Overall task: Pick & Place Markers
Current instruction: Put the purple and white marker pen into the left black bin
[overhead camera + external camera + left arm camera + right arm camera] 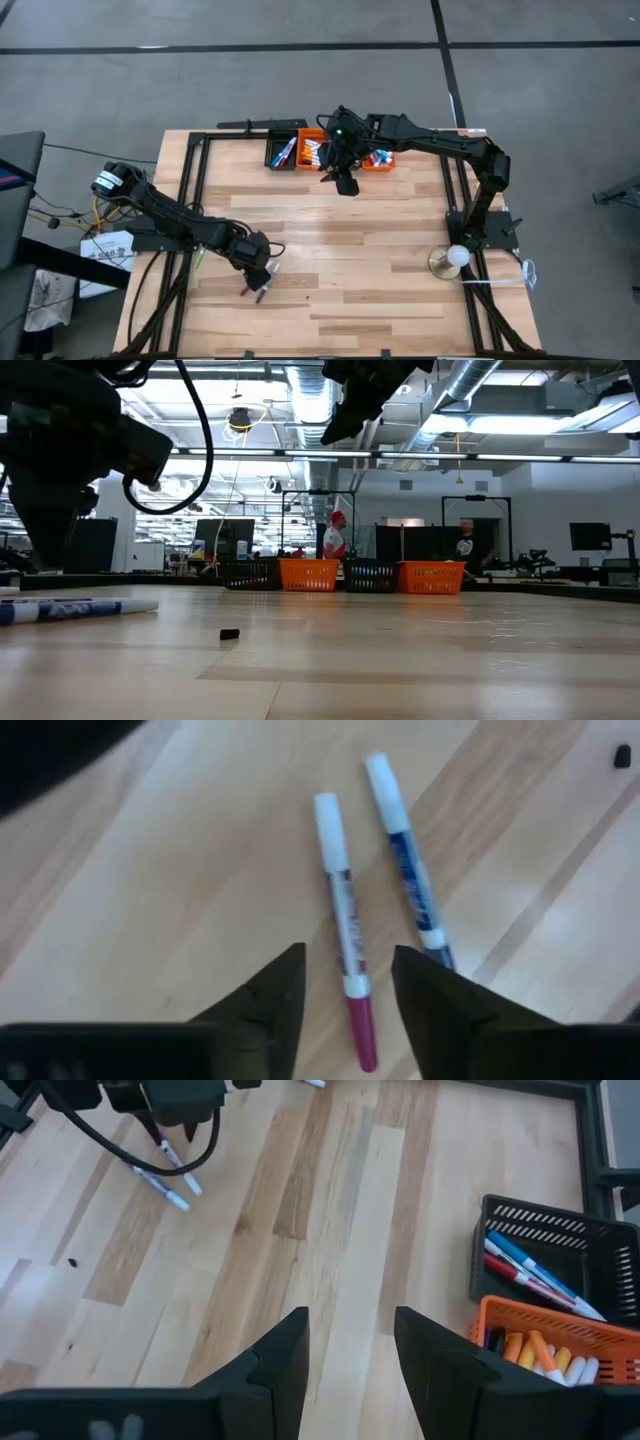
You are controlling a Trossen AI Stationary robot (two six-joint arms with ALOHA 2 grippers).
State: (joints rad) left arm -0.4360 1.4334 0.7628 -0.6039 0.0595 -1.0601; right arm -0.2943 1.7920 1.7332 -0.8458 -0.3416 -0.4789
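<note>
Wooden tabletop (340, 250) planks carry two thin white-capped markers (345, 920) side by side, and the blue one's lower end is cut off behind a finger. The left claw (345, 995) hovers just above them, spread apart, holding nothing; the red-tipped pen lies between its fingers. The right claw (350, 1345), also parted and empty, hangs near the black slotted bin (560, 1245) and orange bin (560, 1345), whose pens are only partly visible.

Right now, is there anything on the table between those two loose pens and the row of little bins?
No. In the high view, only bare wood separates the two markers from the bins.
</note>
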